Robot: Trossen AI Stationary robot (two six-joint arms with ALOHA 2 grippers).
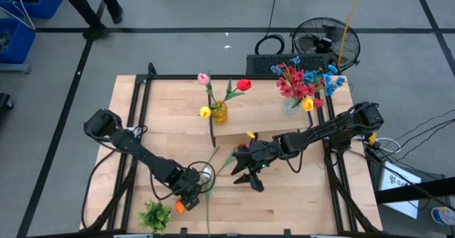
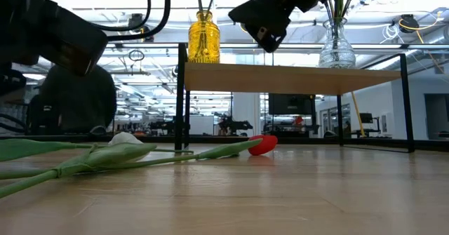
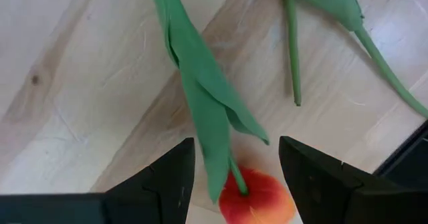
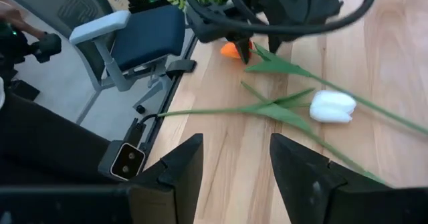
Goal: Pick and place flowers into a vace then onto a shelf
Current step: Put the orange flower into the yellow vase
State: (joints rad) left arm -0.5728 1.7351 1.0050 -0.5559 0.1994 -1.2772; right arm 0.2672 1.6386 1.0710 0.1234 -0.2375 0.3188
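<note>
An orange tulip lies on the table near the front edge, its green stem running toward the far side. My left gripper is open just above it. In the left wrist view its fingers stand on either side of the stem and leaf, just behind the bloom. A white tulip lies beside it. My right gripper is open and empty above the table's middle, in front of the shelf. A yellow vase with pink, red and yellow tulips stands on the shelf.
A clear vase with a red berry spray and blue blossoms stands at the shelf's right end. A green leafy clump sits at the front edge. In the low view a red tulip head lies near the shelf's leg.
</note>
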